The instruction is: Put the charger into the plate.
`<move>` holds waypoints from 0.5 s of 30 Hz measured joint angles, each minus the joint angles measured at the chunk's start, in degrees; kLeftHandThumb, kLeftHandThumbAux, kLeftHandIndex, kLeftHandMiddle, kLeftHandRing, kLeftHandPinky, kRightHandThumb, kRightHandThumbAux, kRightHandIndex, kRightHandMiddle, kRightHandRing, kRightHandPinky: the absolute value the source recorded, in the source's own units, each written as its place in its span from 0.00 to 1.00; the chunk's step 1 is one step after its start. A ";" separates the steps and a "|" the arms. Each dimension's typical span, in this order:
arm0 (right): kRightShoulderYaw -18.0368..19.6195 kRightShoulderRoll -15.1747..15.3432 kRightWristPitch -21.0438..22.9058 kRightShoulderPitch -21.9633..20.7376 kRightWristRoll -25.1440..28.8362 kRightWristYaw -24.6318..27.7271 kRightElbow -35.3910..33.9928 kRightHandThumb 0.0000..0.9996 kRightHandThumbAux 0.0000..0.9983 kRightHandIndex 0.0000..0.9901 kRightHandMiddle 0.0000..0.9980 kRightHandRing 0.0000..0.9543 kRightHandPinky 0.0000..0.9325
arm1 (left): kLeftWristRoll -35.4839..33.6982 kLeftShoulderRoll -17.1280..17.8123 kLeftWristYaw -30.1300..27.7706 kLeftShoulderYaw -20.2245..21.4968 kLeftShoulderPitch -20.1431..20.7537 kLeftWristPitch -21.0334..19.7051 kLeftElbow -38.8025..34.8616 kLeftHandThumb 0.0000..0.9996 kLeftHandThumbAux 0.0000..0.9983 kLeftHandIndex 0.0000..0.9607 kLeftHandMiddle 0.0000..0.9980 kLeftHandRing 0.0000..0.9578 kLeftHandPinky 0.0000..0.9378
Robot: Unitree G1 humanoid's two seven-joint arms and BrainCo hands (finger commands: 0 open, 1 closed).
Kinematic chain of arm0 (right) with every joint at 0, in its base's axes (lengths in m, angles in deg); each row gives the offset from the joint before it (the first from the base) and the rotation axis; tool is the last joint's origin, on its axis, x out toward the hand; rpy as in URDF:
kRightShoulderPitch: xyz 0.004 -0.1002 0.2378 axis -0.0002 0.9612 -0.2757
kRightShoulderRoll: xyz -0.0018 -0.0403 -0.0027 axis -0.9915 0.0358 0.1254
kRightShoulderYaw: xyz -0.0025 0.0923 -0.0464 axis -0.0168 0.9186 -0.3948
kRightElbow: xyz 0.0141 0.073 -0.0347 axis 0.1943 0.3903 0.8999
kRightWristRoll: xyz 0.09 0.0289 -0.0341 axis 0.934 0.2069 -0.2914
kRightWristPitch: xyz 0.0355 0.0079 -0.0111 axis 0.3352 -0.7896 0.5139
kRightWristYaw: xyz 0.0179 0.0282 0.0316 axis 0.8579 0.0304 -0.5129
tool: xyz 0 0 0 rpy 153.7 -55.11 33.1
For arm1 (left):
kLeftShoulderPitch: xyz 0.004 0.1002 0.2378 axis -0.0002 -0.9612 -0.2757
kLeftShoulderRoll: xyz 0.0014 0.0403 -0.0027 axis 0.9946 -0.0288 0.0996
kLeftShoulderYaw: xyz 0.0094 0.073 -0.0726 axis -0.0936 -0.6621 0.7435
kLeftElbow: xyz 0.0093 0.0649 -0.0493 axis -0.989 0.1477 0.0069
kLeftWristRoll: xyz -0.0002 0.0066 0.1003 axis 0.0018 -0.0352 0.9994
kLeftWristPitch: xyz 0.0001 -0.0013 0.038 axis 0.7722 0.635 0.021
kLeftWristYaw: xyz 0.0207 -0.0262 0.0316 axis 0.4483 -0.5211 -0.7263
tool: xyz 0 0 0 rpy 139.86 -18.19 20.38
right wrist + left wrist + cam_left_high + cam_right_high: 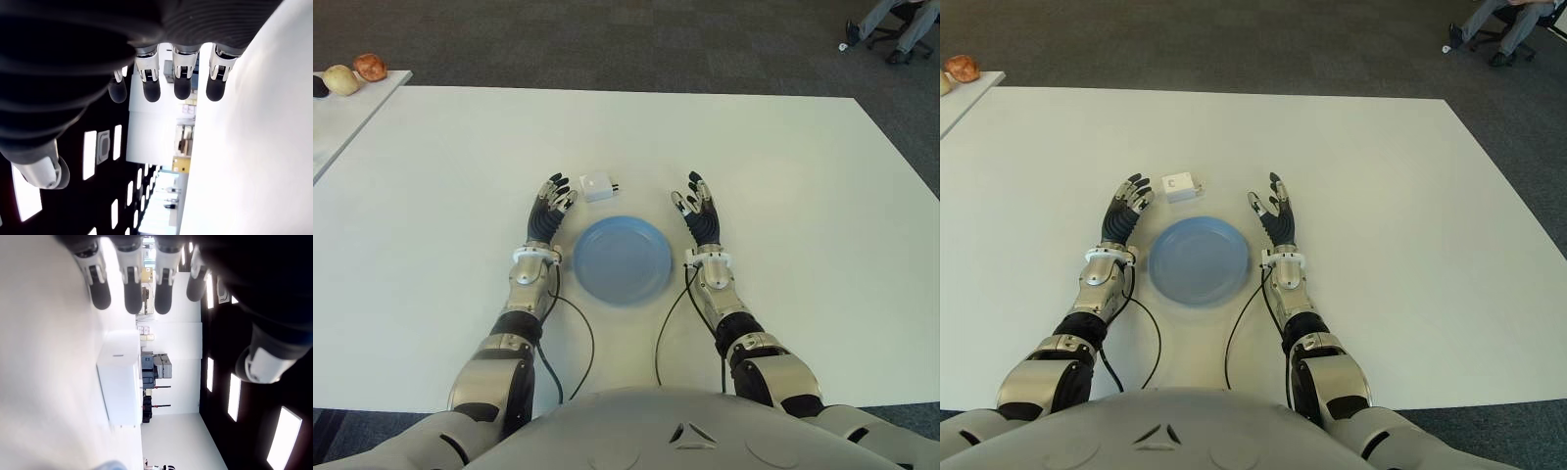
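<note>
Both hands lie near mid-frame with fingers spread, holding nothing: the left hand (551, 211) left of the blue plate (621, 259), the right hand (700, 213) to its right. Just beyond the left fingertips, above the plate's upper-left rim, sits the white charger (597, 185) (prongs pointing right) on the white table (783, 186).

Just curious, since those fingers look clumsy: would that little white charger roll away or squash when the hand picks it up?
The charger looks like a rigid, boxy block, so it probably won't squash or roll. Its smooth faces might slip between fingertips. Lying flat on the table beside the left hand, it seems stable and likely light.
</note>
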 measured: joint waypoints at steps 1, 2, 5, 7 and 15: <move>0.69 -0.30 0.61 -0.22 1.23 1.62 0.01 0.10 0.61 0.00 0.00 0.00 0.00 | -0.02 0.09 -0.03 0.00 0.00 0.00 0.02 0.00 0.51 0.13 0.16 0.16 0.18; 1.25 -0.55 1.24 -0.44 2.61 3.35 0.02 0.08 0.62 0.00 0.00 0.00 0.00 | -0.04 0.19 -0.12 0.00 0.01 0.00 0.03 0.00 0.51 0.13 0.16 0.16 0.17; 1.99 -0.73 1.66 -0.62 3.71 4.94 0.04 0.05 0.62 0.00 0.00 0.00 0.00 | -0.06 0.33 -0.29 0.00 0.02 0.00 0.04 0.00 0.51 0.13 0.16 0.15 0.17; 2.33 -0.78 1.87 -0.70 4.16 5.75 0.05 0.04 0.62 0.00 0.00 0.00 0.00 | -0.10 0.39 -0.33 -0.01 0.04 0.00 0.04 0.00 0.51 0.13 0.16 0.15 0.17; 2.98 -0.80 2.10 -0.85 4.58 7.47 0.12 0.03 0.62 0.00 0.00 0.00 0.00 | -0.08 0.55 -0.38 -0.05 -0.02 -0.01 0.03 0.00 0.52 0.13 0.17 0.17 0.20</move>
